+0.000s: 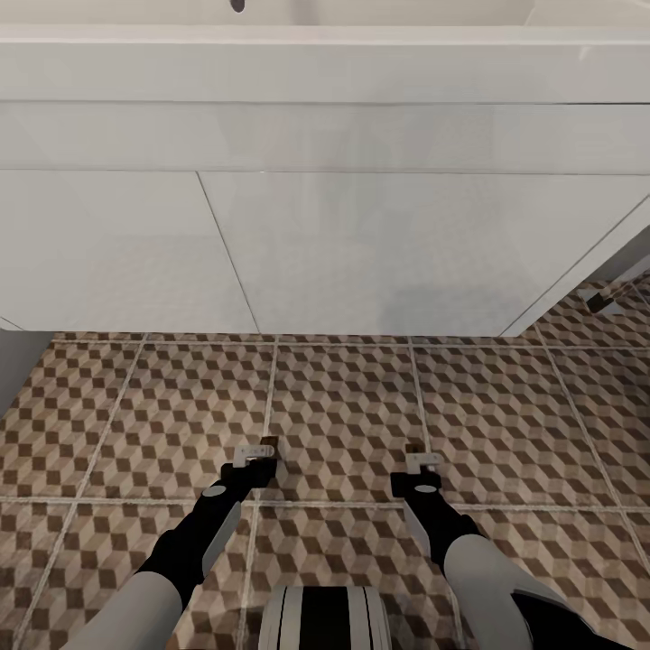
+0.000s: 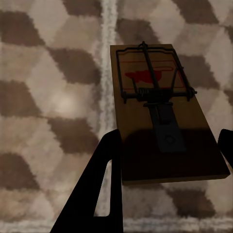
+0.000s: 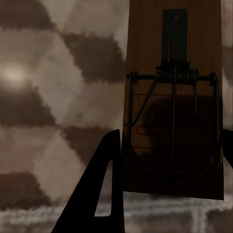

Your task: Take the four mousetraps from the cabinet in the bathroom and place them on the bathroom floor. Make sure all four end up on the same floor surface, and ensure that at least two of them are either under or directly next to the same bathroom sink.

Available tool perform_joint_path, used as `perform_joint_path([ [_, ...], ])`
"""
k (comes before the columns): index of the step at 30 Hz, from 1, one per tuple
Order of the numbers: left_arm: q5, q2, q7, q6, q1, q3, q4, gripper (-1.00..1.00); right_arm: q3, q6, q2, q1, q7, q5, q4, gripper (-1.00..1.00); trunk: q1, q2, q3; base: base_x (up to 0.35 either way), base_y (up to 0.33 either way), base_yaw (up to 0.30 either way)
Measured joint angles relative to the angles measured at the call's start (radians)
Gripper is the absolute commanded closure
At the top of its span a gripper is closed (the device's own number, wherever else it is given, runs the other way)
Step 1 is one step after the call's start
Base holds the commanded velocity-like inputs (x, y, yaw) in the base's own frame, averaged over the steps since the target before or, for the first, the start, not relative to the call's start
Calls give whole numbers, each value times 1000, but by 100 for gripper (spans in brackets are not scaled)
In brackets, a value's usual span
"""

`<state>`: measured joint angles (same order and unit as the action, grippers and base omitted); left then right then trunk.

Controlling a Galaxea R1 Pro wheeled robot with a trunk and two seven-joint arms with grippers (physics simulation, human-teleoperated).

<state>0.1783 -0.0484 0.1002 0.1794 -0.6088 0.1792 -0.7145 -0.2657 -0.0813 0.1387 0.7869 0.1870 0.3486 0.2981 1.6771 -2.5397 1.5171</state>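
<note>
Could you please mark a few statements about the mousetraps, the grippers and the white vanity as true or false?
1. The left gripper has a flat tan wooden mousetrap between its fingers. True.
2. The right gripper is empty. False: another wooden mousetrap sits between its fingers.
3. The wide white boxy vanity stands ahead of both arms. True.
4. The floor is plain white tile. False: it has a brown and beige cube pattern.

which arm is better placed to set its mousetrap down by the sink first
Either, marginally the left. Both the left gripper and right gripper hold a mousetrap low over the bathroom floor, similarly near the sink vanity.
</note>
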Motion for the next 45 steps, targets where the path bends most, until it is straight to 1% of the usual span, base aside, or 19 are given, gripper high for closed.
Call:
perform_joint_path([
  [9,0,4,0,1,0,-2,-1,100,1,8,-5,0,0,3,3,100,0,0,0,0,0,0],
  [14,0,6,4,1,0,-4,-2,100,-4,25,1,0,2,-5,54,100,0,0,0,0,0,0],
  [16,0,6,17,1,0,-5,-2,100,-9,33,4,0,7,-7,78,100,0,0,0,0,0,0],
  [20,-1,7,73,-3,0,-6,-4,100,-33,46,5,0,53,-14,97,100,0,0,0,0,0,0],
  [21,-1,7,106,-14,0,-5,-10,100,-41,54,5,0,80,-16,100,100,0,0,0,0,0,0],
  [22,-1,7,124,-26,0,-4,-16,100,-44,58,6,0,92,-17,101,100,0,0,0,0,0,0],
  [23,-1,7,142,-41,0,-2,-21,100,-47,63,5,0,102,-17,100,100,0,0,0,0,0,0],
  [24,-1,6,174,-78,0,0,-27,100,-50,71,4,0,115,-18,98,100,0,0,0,0,0,0],
  [27,6,3,225,-132,0,1,-32,100,-54,82,1,0,130,-20,89,100,0,0,0,0,0,0],
  [30,7,1,252,-127,0,2,-30,100,-53,88,0,0,135,-20,78,100,0,0,0,0,0,0],
  [32,2,2,254,-120,0,3,-28,100,-52,89,0,0,137,-20,73,100,0,0,0,0,0,0],
  [35,-18,6,248,-128,0,3,-19,100,-51,91,-1,0,138,-19,69,100,0,0,0,0,0,0],
  [36,-31,9,240,-144,-1,2,-9,100,-51,91,-2,0,139,-19,68,100,0,0,0,0,0,0],
  [38,-43,14,228,-164,-7,2,9,100,-51,91,-2,0,139,-19,67,100,0,0,0,0,0,0],
  [40,-54,21,203,-197,-30,1,62,100,-50,92,-3,0,139,-20,65,100,0,0,0,0,0,0],
  [41,-57,25,184,-218,-54,-1,116,100,-50,92,-3,0,139,-20,63,100,0,0,0,0,0,0],
  [43,-60,27,164,-242,-82,-2,181,100,-50,92,-3,0,139,-20,62,100,0,0,0,0,0,0],
  [44,-62,26,147,-269,-110,-3,242,100,-50,92,-2,0,139,-20,60,100,0,0,0,0,0,0],
  [45,-63,25,138,-284,-124,-3,272,100,-50,92,-2,0,139,-20,60,100,0,0,0,0,0,0],
])
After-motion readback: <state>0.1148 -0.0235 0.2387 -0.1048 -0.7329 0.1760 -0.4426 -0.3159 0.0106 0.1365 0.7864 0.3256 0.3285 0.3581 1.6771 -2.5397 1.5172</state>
